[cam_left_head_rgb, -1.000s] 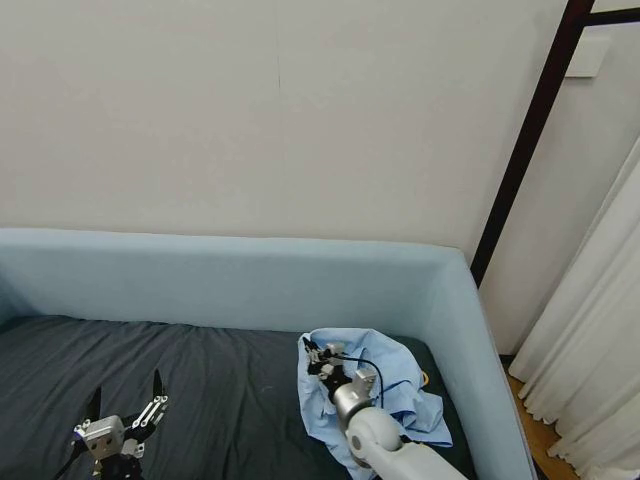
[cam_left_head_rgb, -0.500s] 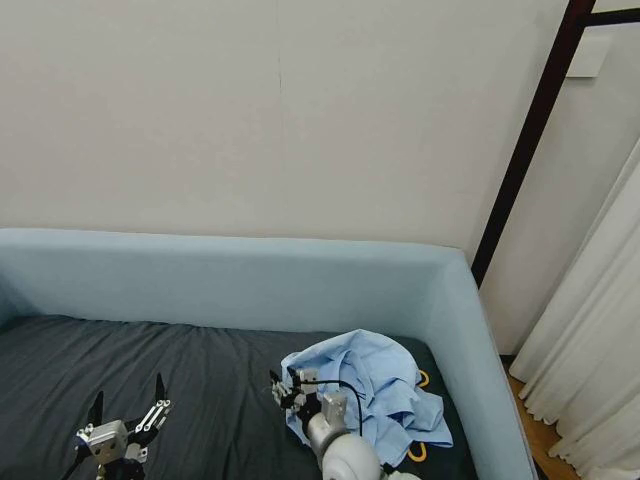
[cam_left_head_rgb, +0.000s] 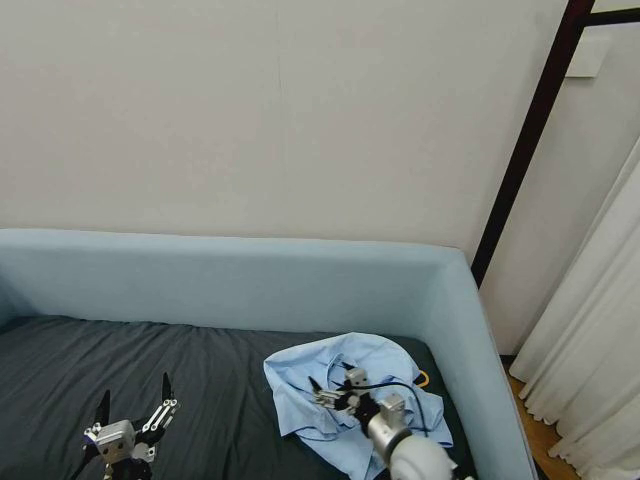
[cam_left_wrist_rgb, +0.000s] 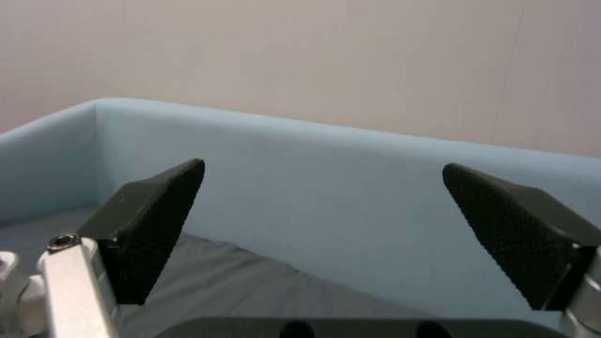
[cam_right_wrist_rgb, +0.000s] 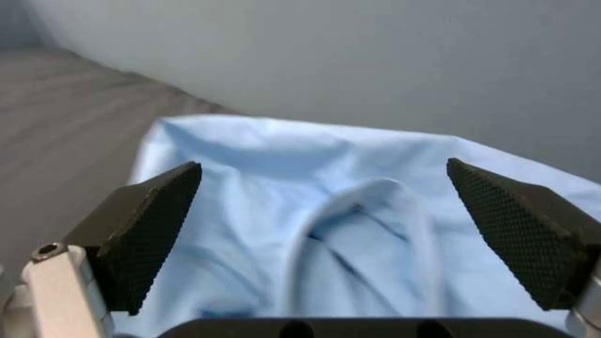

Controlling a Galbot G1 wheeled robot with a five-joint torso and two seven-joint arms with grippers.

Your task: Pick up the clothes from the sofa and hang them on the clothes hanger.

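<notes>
Pale-blue cloth, the shirt (cam_left_head_rgb: pixel 300 385), lies crumpled at the right end of the sofa (cam_left_head_rgb: pixel 250 280) seat. My right end effector (cam_left_head_rgb: pixel 335 392) sits low over it with its fingers spread wide. The left end effector (cam_left_head_rgb: pixel 135 405) is parked near-left, also spread. My worry is that closing here pinches only a loose fold, so the shirt slips free on the lift or comes up bunched.

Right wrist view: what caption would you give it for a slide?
Right gripper, fingers open, poised above a crumpled light-blue shirt on the dark sofa seat.
</notes>
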